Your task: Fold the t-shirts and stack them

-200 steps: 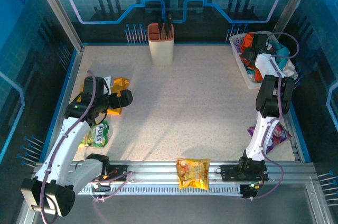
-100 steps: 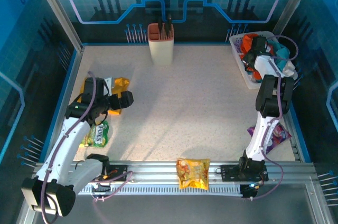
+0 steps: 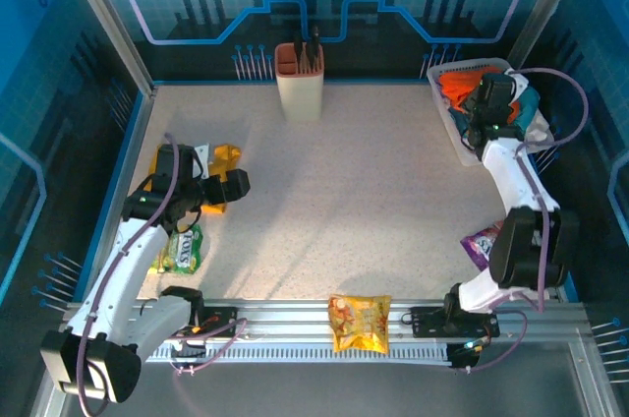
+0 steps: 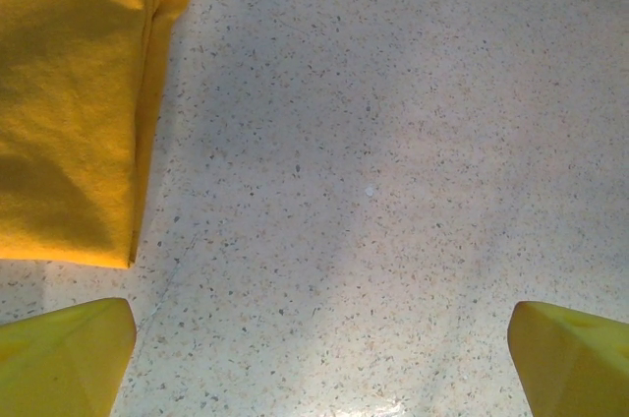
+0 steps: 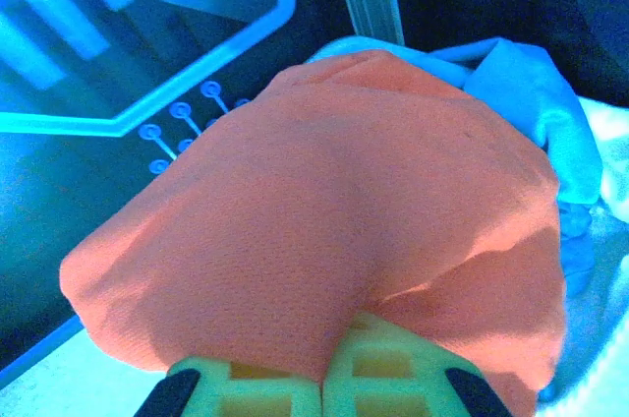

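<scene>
From above: a speckled table [image 3: 373, 201], and in its far right corner a white basket [image 3: 460, 149]. Heaped in that basket, the orange t-shirt [image 3: 454, 89], just beside a teal cloth [image 3: 529, 110]. On the left side of the table, the mustard t-shirt [image 3: 225, 154], partly under the left arm. At the middle of the far edge, a beige holder [image 3: 299, 92] with dark tools upright in it. Then 3 packets: an orange-yellow packet [image 3: 359, 324] on the near rail, a purple packet [image 3: 482, 243] by the right arm, and a green packet [image 3: 180, 250] by the left arm, marked "FOX'S".

Closer in, at the right wrist, the pinch itself, hard to read from overhead: right gripper [image 5: 322, 378] pressed fully together on a fold of the orange t-shirt, with cloth bulging above the pale yellow-green fingers [image 5: 265, 383].

At the left wrist: left gripper [image 4: 319, 363] spread wide, yellow fingers [image 4: 69, 358] in both lower corners, holding nothing, bare table between them. At upper left, the layered edge of the mustard t-shirt, apart from both tips.
</scene>
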